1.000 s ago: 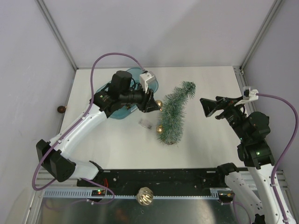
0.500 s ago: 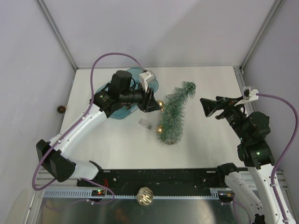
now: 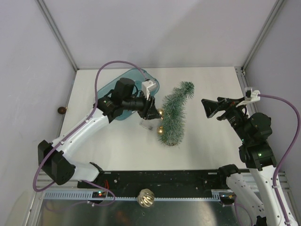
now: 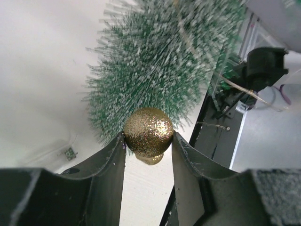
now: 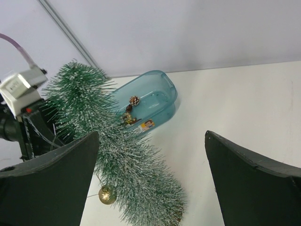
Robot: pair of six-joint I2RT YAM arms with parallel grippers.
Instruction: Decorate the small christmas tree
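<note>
The small christmas tree (image 3: pixel 174 115) stands on its wooden base mid-table, leaning with its bent tip toward the back right. My left gripper (image 3: pixel 156 113) is at the tree's left flank, shut on a glittery gold bauble (image 4: pixel 148 132) that touches the needles (image 4: pixel 164 61). A second gold bauble (image 3: pixel 161 132) hangs low on the tree's left side, also visible in the right wrist view (image 5: pixel 107 194). My right gripper (image 3: pixel 209 108) hovers to the right of the tree, jaws wide open and empty (image 5: pixel 151 136).
A teal tub (image 3: pixel 129 77) sits behind the left arm, with pine cones (image 5: pixel 134 100) and small ornaments inside. A small clear packet (image 3: pixel 147 125) lies on the table by the tree. A brown ornament (image 3: pixel 61 110) rests at the left wall, and a gold lattice ball (image 3: pixel 146 197) on the front rail.
My left arm has come nearer and slightly lower with the gold bauble, pressing closer to the tree, whose tip shifted a little left. More of the tub shows. The right arm has not moved.
</note>
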